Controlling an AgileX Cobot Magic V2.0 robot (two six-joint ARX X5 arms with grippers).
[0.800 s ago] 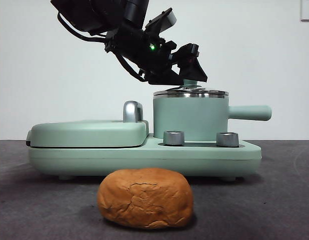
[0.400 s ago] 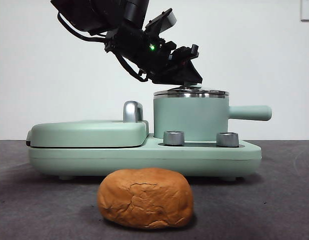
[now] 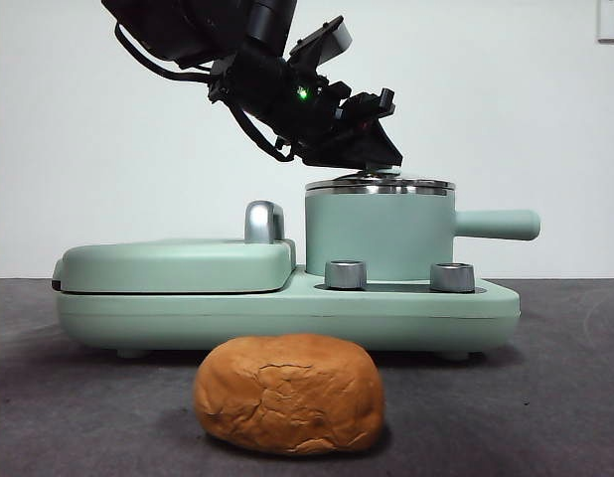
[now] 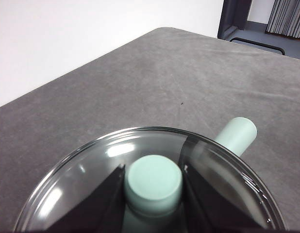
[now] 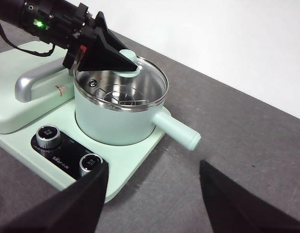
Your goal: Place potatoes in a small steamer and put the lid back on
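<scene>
The lid (image 5: 122, 82), rigid but breakable glass and likely slippery, is gripped at its small knob (image 4: 153, 182) by the closed left tool (image 4: 153, 194); the right tool (image 5: 152, 199) is seen spread open, empty.

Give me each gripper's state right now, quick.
Left gripper: shut on the small mint-green knob of the round clear glass lid, which sits on the mint-green cylindrical pot.
Right gripper: open, holding nothing, hanging above the grey table.
</scene>
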